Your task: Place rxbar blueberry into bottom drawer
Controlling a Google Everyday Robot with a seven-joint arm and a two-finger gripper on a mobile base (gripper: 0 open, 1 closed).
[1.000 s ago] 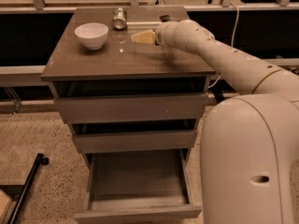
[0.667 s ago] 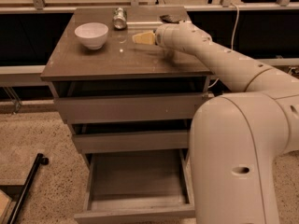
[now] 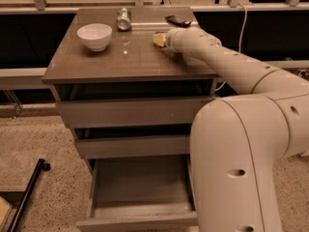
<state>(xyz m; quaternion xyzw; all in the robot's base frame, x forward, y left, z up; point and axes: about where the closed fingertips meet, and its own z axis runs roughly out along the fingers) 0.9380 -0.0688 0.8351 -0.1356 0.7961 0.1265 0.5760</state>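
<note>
My gripper (image 3: 158, 39) is low over the cabinet top (image 3: 96, 64), right of the middle, at the end of my white arm (image 3: 227, 62), which reaches in from the right. The rxbar blueberry does not show; the gripper and wrist hide the patch of top beneath them. The bottom drawer (image 3: 140, 219) is pulled out at the foot of the cabinet, and its visible inside is bare. The middle drawer (image 3: 130, 146) and the top drawer (image 3: 130, 111) are shut.
A white bowl (image 3: 94, 36) stands at the left of the top. A silver can (image 3: 124, 19) lies at the back middle. A flat black object (image 3: 177, 20) lies at the back right, behind the gripper. My arm's large body (image 3: 241, 163) fills the lower right. A black bar (image 3: 26, 197) lies on the floor at the left.
The gripper has shifted a little to the right on the top, and the flat black object now shows behind it. The arm's body has moved left in the view.
</note>
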